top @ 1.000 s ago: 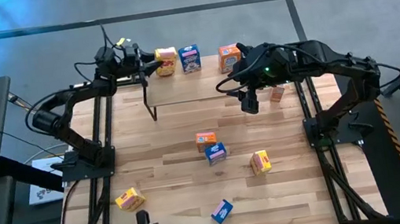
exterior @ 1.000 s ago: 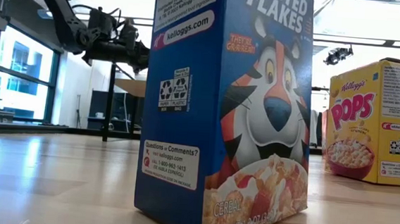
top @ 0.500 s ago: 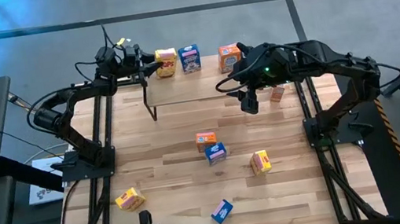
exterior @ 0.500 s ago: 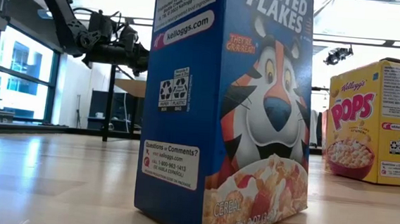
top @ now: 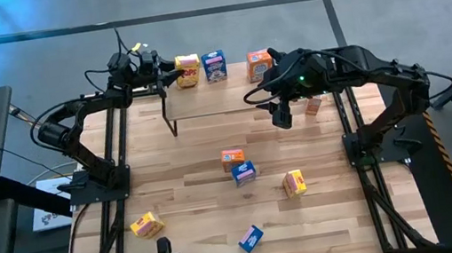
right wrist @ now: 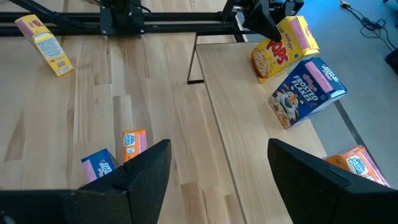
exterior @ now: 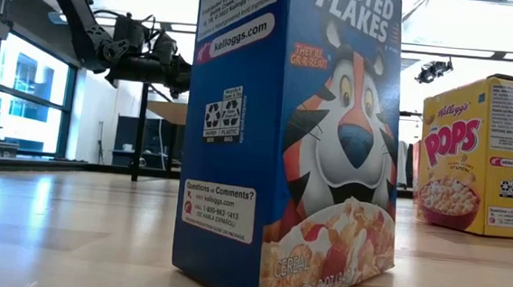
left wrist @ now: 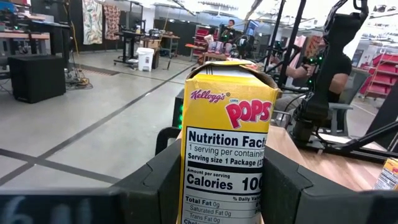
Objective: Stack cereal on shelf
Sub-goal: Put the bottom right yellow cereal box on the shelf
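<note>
Pincer of left arm (left wrist: 221, 186), upper left of high view, clamps yellow cereal box (top: 188, 69) upright at shelf (top: 239, 96) far edge, beside blue box (top: 214, 66), apparently to continue the row. Right pincer (top: 282, 118) hangs open and empty over shelf's right end, likely waiting clear.

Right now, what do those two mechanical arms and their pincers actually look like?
Both arms are dark, nearly black, built of jointed tube-like segments with loose black cables looping along them. The left pincer has a yellow tag near its wrist; the right pincer has a small green light glowing behind it. Each pincer ends in two broad, flat, matte black fingers.
</note>
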